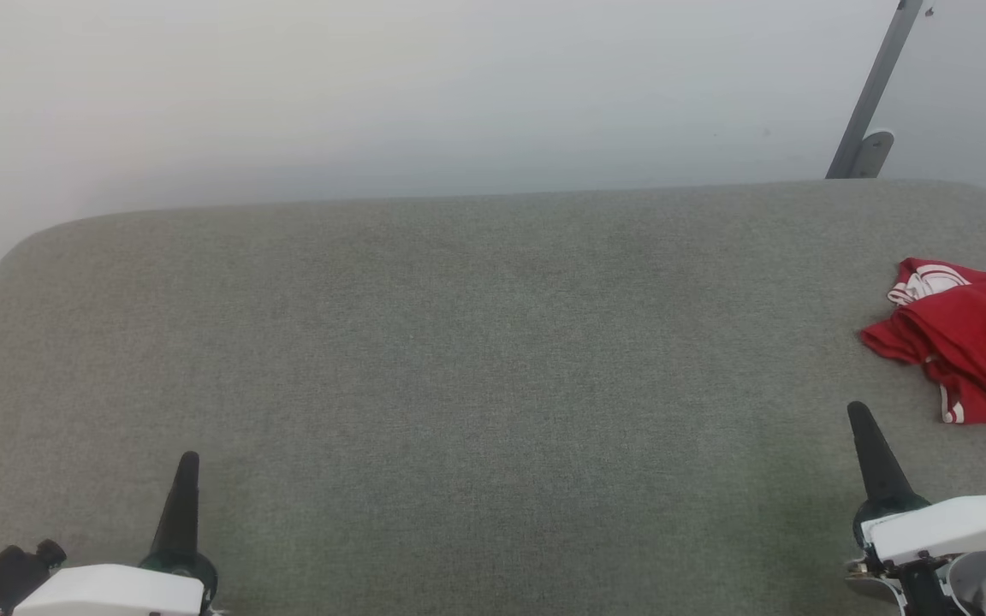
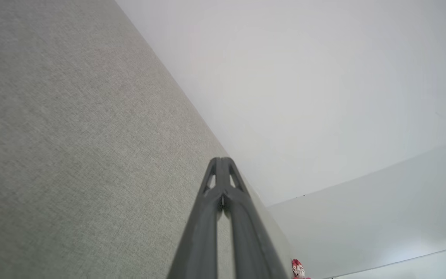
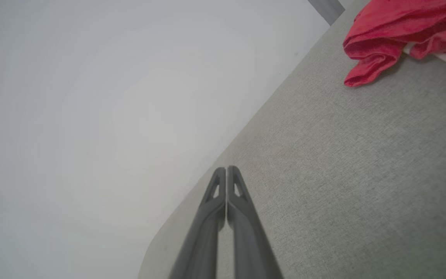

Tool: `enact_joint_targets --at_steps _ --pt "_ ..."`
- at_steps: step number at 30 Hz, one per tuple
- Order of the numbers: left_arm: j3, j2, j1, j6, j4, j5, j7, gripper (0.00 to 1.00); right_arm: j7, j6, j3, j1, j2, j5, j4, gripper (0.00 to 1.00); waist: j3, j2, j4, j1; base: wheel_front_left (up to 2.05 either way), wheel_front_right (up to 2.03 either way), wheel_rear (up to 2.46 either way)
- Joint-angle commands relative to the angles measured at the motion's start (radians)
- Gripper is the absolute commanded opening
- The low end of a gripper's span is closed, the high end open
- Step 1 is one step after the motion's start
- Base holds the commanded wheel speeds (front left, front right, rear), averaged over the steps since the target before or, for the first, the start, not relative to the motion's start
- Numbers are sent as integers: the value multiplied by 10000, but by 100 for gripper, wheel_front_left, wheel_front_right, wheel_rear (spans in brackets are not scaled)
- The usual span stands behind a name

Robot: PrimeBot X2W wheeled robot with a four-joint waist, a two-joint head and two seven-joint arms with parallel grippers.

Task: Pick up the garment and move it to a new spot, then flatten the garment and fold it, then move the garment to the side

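The garment (image 1: 972, 342) lies at the right edge of the grey cloth-covered worktop (image 1: 459, 342), about midway between near and far, and runs out of the head view on that side. It is a loose heap rather than a flat shape. Red cloth is doubled over itself in soft rolls, with a white, red-striped sleeve at its far left corner and a strip of striped trim along its near edge. No lettering shows. In the right wrist view the garment (image 3: 393, 35) has thick, rounded folds, one lobe drooping onto the worktop.

A shirt off to the side like this could be waiting to be fetched toward the middle. It could equally have been folded roughly and set aside. The pictures do not settle which, though the bundle looks slack for a finished fold.

The right claw (image 1: 858, 415) is the closer one, at the near right, just short of the heap and not touching it. Its two dark fingers are pressed together with nothing between them, as its own wrist view (image 3: 227, 169) confirms.

The left claw (image 1: 187, 466) sits at the near left, well apart from the garment, also pressed together and empty (image 2: 222, 161).

Both point toward the far wall (image 1: 373, 85) and flank the wide middle of the worktop. This looks like a parked stance that leaves room there for spreading cloth.

A grey metal bar (image 1: 874, 85) leans at the far right.
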Motion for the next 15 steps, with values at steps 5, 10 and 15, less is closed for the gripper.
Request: enact_joint_targets --at_steps 5,10,15 --pt "18 -37 -353 -2 -15 -505 193 0 164 -5 -91 -263 62 603 -58 0 5 -1 2 -1 0 0 0" --pt "12 -143 -503 -2 54 -953 358 0 291 -4 -125 -305 139 1159 -24 0 11 -1 5 -1 0 0 0" --pt "11 -224 -588 -2 116 -1302 493 0 388 -5 -152 -351 196 1590 4 0 16 -1 7 -1 0 0 0"
